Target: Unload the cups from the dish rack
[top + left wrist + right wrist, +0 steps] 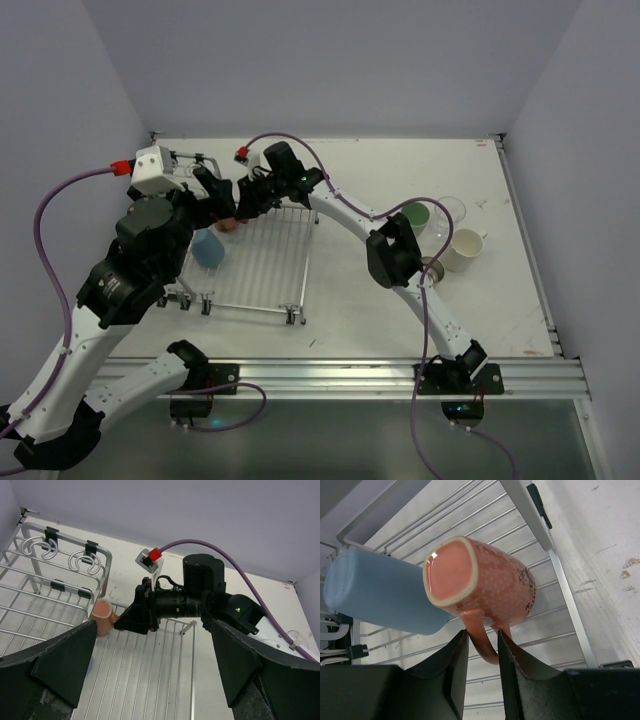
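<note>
The silver wire dish rack (262,270) stands left of centre. A blue cup (208,247) lies on its side in it, also seen in the right wrist view (375,595). A salmon-brown cup with a cream rim (490,580) is tilted next to the blue one, its base toward the camera. My right gripper (482,637) is shut on this cup's handle, at the rack's far left part (243,205). My left gripper (154,640) is wide open and empty above the rack wires (165,680), close beside the right gripper (135,620).
On the table right of the rack stand a green cup (415,215), a clear cup (448,209), a cream cup (463,250) and a small brownish cup (433,270). The rack's raised basket end (60,565) is at the far left. Walls enclose the table.
</note>
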`<control>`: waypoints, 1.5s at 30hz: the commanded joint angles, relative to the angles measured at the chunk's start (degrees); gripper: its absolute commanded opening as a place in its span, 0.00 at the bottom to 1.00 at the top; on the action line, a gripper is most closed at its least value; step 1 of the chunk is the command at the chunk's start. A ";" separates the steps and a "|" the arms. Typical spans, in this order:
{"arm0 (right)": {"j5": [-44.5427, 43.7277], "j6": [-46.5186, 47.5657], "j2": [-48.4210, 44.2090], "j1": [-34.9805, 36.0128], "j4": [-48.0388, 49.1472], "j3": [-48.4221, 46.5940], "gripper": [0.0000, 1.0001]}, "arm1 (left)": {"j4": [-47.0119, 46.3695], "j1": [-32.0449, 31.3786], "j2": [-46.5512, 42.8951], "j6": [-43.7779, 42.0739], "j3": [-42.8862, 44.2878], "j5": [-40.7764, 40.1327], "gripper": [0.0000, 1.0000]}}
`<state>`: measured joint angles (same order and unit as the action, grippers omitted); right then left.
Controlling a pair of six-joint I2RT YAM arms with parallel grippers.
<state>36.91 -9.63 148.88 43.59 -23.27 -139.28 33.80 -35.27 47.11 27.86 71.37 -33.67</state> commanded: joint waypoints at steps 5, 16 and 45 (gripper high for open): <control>-4.12 -0.04 -0.08 0.35 -1.08 -2.75 0.33 | -2.42 0.37 -0.53 -0.87 -0.62 0.71 1.00; -8.25 0.57 1.06 1.67 -2.66 -4.42 0.36 | -2.60 0.37 -0.97 -1.23 -0.53 0.71 1.00; -9.22 4.79 -9.74 2.64 6.64 13.41 0.00 | -3.65 0.37 -2.02 -1.58 -1.59 0.80 1.00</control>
<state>28.40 -6.92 144.55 45.98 -18.52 -130.15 33.21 -35.27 45.50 27.81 70.43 -33.17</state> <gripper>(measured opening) 0.132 0.997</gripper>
